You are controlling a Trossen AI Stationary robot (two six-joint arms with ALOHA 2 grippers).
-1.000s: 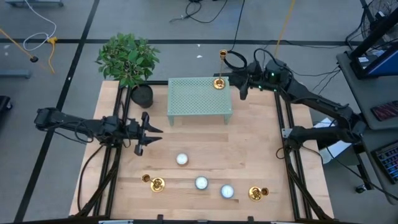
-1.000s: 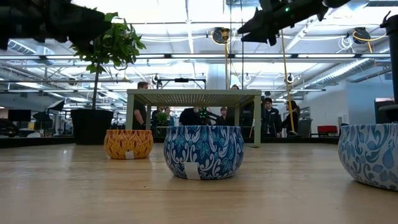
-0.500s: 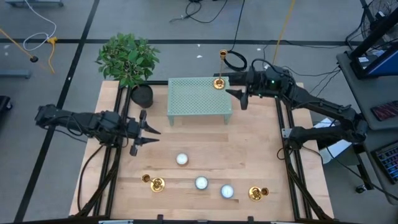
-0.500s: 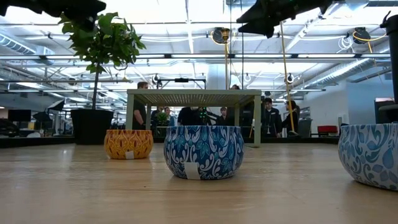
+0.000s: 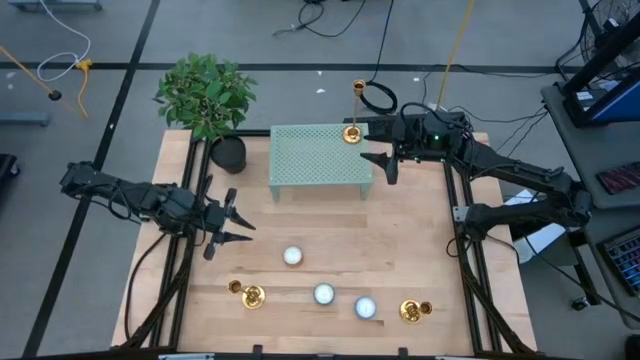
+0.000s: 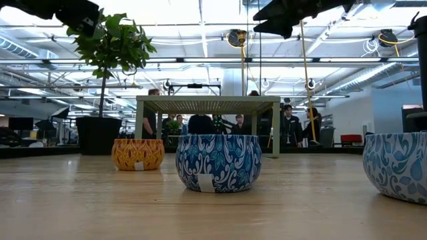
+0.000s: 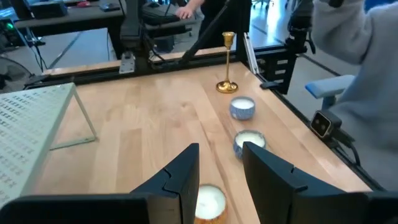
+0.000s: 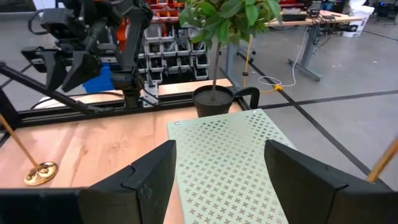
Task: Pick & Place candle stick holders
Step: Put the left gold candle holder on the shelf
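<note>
On the far right corner of the green perforated stand [image 5: 320, 155] stands one tall candle stick holder [image 5: 353, 132], its round base on the mesh top and its thin stem upright. Just beside that corner, off the stand's right edge, hangs the right gripper [image 5: 380, 160], released, its two fingers spread wide with nothing between them; from its wrist the mesh top [image 8: 230, 162] fills the gap between the dark fingers [image 8: 149, 180].

Well in front of the stand, near the table's [image 5: 420, 250] front edge, sit the other two candle stick holders: one to the front left [image 5: 248, 295] and one to the front right [image 5: 411, 311]. Between them lie three round white tealight candles [image 5: 323, 294], two in the same row and one nearer the stand.

Left of the stand and somewhat in front of it hovers the left gripper [image 5: 228, 225], also released, fingers apart and empty. Its wrist camera looks past the parted fingers [image 7: 180, 180] toward a candle stick holder [image 7: 227, 62] and three candles.

Beside the stand's left end stands a potted plant [image 5: 208, 100].
</note>
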